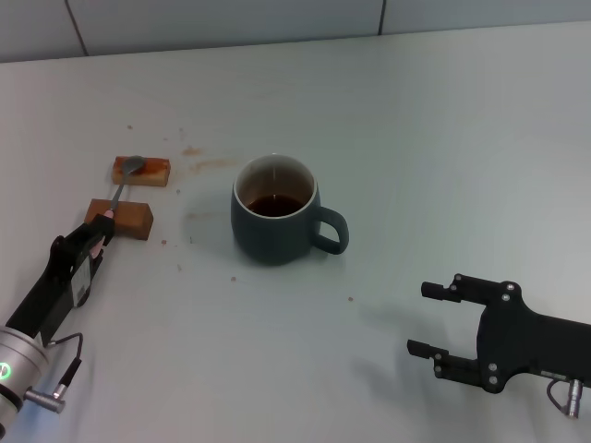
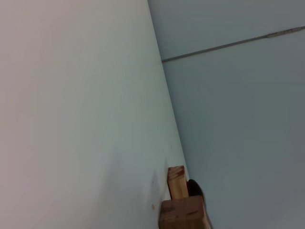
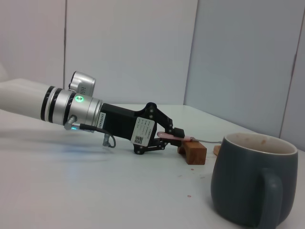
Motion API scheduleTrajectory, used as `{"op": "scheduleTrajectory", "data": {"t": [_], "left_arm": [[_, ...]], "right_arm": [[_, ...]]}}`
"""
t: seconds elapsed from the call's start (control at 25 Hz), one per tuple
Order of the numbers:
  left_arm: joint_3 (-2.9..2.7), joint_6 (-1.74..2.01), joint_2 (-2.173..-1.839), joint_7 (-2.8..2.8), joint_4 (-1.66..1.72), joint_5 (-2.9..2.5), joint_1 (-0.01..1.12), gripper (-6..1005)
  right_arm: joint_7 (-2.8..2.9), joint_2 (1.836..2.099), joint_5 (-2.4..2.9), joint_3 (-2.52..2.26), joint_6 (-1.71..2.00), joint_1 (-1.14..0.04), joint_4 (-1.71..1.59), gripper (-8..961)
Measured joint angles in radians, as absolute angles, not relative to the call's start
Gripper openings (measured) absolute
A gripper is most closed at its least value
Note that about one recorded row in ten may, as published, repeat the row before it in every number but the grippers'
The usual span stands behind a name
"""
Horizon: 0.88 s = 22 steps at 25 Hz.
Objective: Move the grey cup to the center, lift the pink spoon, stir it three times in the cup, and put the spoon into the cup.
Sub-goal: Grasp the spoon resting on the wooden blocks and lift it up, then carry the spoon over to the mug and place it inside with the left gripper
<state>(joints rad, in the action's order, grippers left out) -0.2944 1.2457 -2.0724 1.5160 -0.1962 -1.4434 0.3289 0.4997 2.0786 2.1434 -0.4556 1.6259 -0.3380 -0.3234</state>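
Note:
The grey cup [image 1: 271,226] stands at the table's middle with dark liquid inside and its handle toward my right. It also fills the near corner of the right wrist view [image 3: 248,191]. The pink spoon [image 1: 120,189] lies across two brown blocks, with its metal bowl on the far block. My left gripper [image 1: 102,227] is at the near block, and its fingers are closed around the spoon's pink handle end [image 3: 167,137]. My right gripper [image 1: 430,319] is open and empty, low over the table to the front right of the cup.
The two brown blocks, far [image 1: 141,171] and near [image 1: 123,219], sit left of the cup. They also show in the left wrist view [image 2: 183,210]. Brown stains [image 1: 205,164] mark the table to the left of the cup. A wall runs along the table's far edge.

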Motion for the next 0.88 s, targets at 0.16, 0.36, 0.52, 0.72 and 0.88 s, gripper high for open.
{"op": "scheduleTrajectory", "data": {"t": [0.16, 0.36, 0.52, 0.72, 0.88], "left_arm": [[-0.295, 1.249, -2.072, 1.514, -0.195, -1.446, 0.328, 135], [-0.295, 1.33, -2.072, 1.509, -0.173, -1.45, 0.331, 135], [-0.3, 1.469, -2.072, 1.49, -0.13, -1.452, 0.358, 135], [-0.305, 1.675, -2.069, 1.398, 0.002, -1.507, 0.444, 135], [-0.376, 1.779, -2.066, 1.374, 0.219, -1.577, 0.539, 135]], "right_arm": [[0.5, 2.079, 2.143, -0.456, 1.626, -0.338, -0.323, 667], [0.5, 2.079, 2.144, -0.456, 1.622, -0.338, -0.323, 667], [0.5, 2.079, 2.144, -0.456, 1.619, -0.338, -0.32, 668], [0.5, 2.079, 2.145, -0.457, 1.61, -0.341, -0.315, 668], [0.5, 2.079, 2.145, -0.457, 1.61, -0.341, -0.314, 667]]}}
